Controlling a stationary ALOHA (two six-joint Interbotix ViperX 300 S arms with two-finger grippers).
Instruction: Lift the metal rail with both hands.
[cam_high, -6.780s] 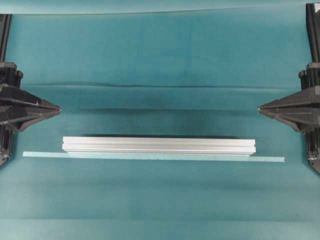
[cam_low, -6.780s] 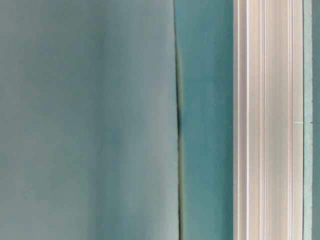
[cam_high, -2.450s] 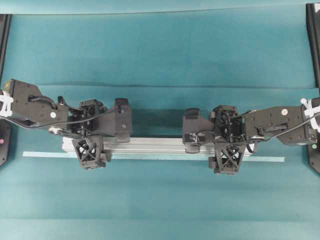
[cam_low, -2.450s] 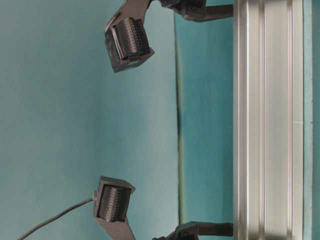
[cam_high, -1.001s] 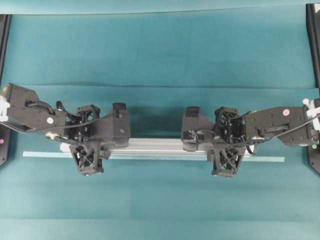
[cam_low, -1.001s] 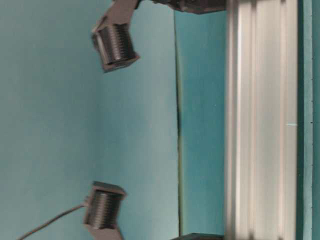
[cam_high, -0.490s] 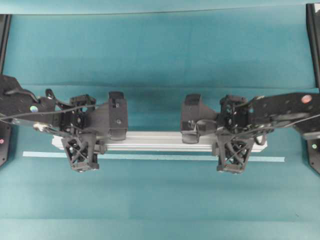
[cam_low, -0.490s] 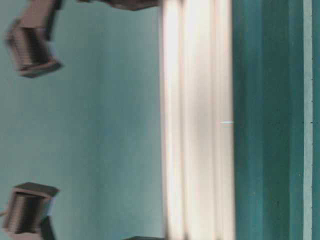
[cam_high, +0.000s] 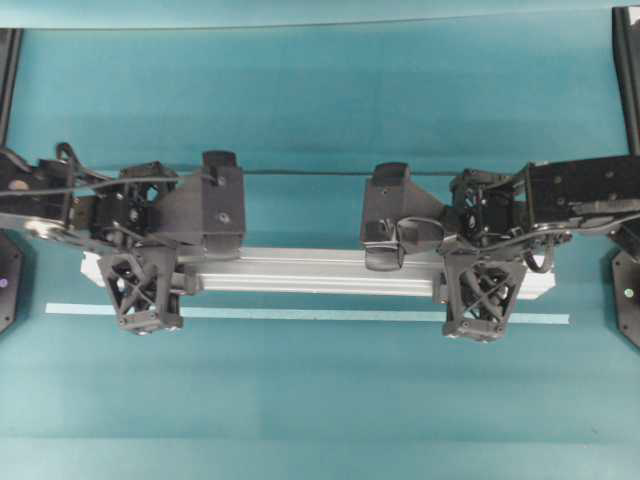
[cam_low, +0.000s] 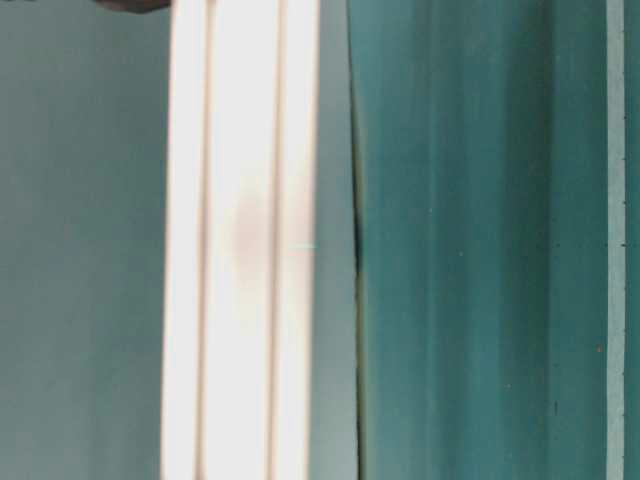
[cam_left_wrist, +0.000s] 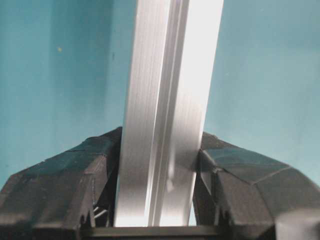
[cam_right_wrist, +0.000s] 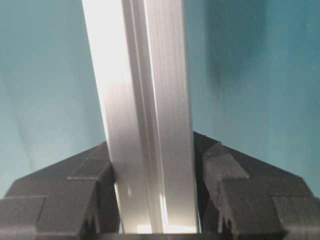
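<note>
We see a long silvery grooved aluminium rail (cam_high: 310, 272) running level across the middle of the overhead view, above a teal cloth-covered surface (cam_high: 320, 100). Taking the rail as our landmark, the black left gripper (cam_high: 143, 272) with lattice-patterned fingers clamps it close to its left end, and the black right gripper (cam_high: 478, 280) clamps it close to its right end. In each wrist view the jaws press against both long sides of the rail, pinching it between them. A thin flat pale strip (cam_high: 300, 315) lies on the surface just in front of the rail, parallel to it and reaching past both ends. In the table-level view the rail (cam_low: 243, 240) appears as a bright band held clear of the surface, well apart from the strip (cam_low: 615, 240) at the frame's edge.
</note>
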